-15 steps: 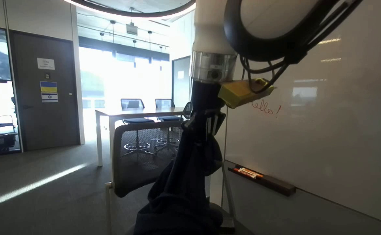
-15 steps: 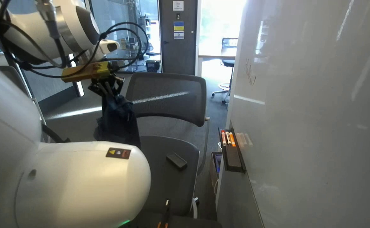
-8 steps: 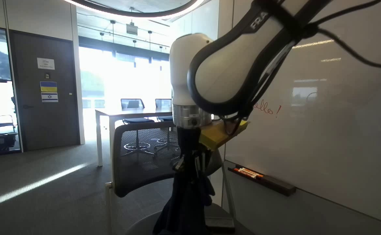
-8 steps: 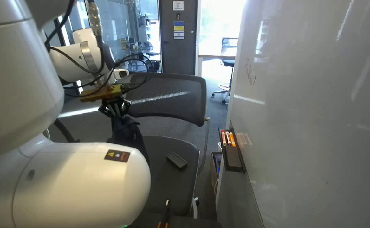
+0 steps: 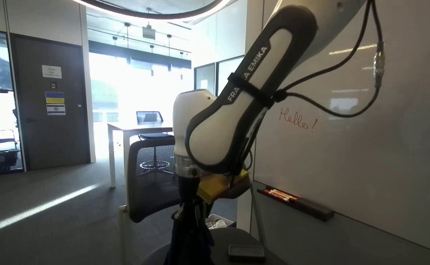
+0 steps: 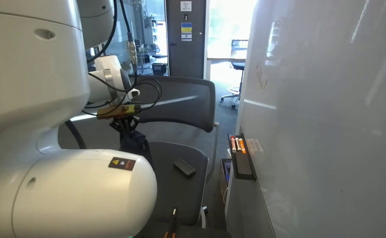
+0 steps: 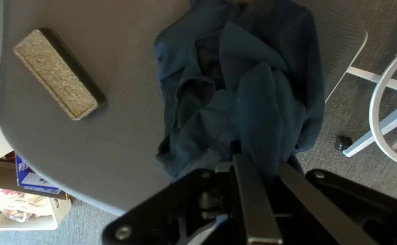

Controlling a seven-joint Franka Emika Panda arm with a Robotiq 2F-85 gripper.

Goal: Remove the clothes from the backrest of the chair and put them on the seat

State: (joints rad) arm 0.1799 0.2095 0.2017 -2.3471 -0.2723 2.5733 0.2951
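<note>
Wrist view | tool (image 7: 260,165) pinching navy garment (image 7: 261,98) near edge of seat (image 7: 127,146) | best: ease inward, clear of tan-topped block (image 7: 57,73), lower until slack, release

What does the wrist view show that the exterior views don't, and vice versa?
Only the wrist view: lower folds of the dark garment, which the arm or the frame edge hides in the exterior views.
Only the exterior views: the mesh backrest, door, red "Hello!" lettering and markers.
All three share the gripper holding that garment, the seat and the eraser-like block on it.
</note>
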